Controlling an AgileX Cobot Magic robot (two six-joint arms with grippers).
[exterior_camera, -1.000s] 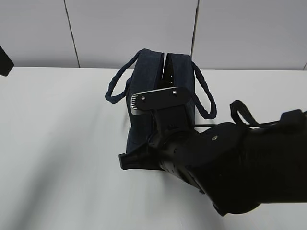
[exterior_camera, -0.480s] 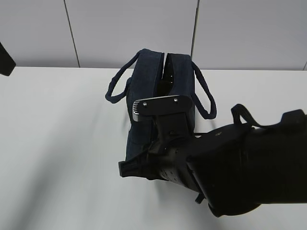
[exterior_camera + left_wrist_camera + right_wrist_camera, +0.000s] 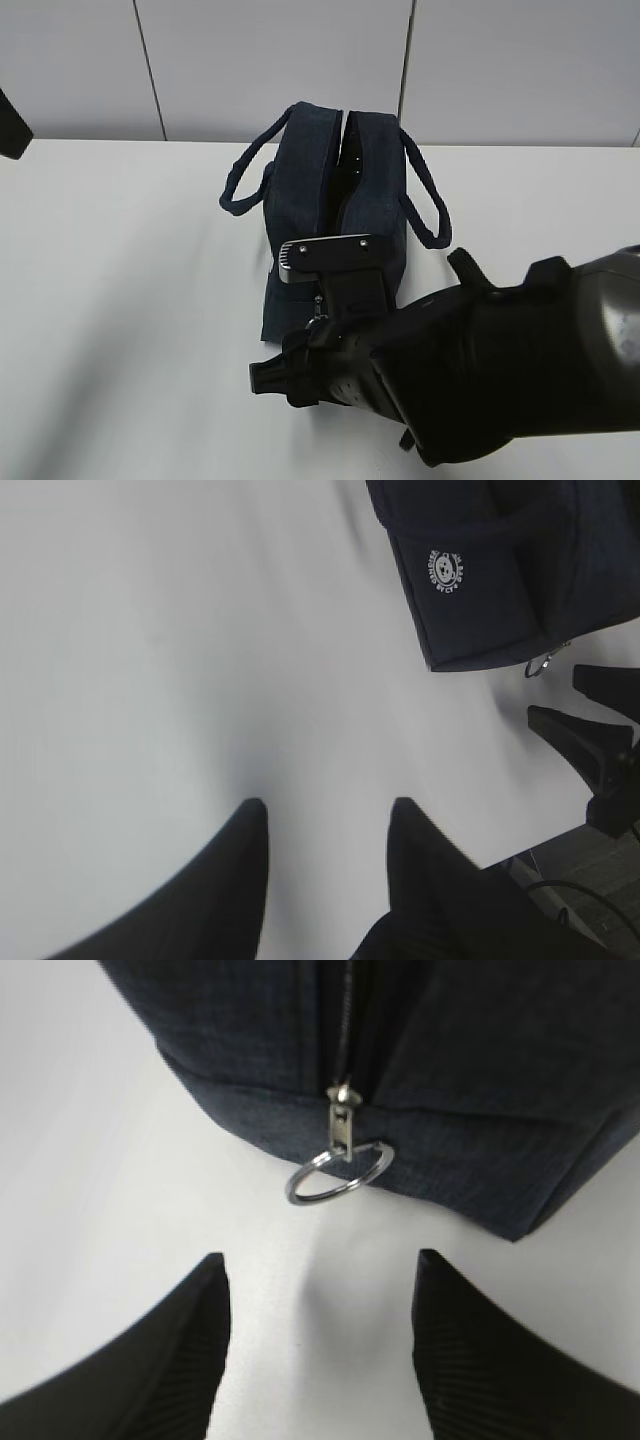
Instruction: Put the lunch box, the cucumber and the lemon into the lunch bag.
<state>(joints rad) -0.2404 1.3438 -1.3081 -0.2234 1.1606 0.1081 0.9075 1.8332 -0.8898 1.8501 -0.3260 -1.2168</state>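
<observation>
The lunch bag [image 3: 335, 215] sits upright toward the back middle of the white desk [image 3: 120, 300], its long axis running from the far edge toward the camera. It's dark navy fabric, box-shaped, and the top shows a gap between the two halves at the far end. One padded loop handle [image 3: 240, 185] droops off its left side, the other handle [image 3: 428, 210] off its right. In the left wrist view a round white logo patch [image 3: 447, 573] shows on the bag's side panel.

At the bag's near end, the zipper slider hangs over the edge with its metal ring pull [image 3: 338, 1173] dangling free, touched by nothing. Just in front of it is the right gripper [image 3: 318, 1345], its two black fingers spread wide and empty, the ring lying beyond the gap between them. From the exterior view that right arm fills the near right of the desk and hides the bag's near end.

The left gripper [image 3: 325, 875] hovers over bare desk, well apart from the bag, jaws partly apart and holding nothing.
</observation>
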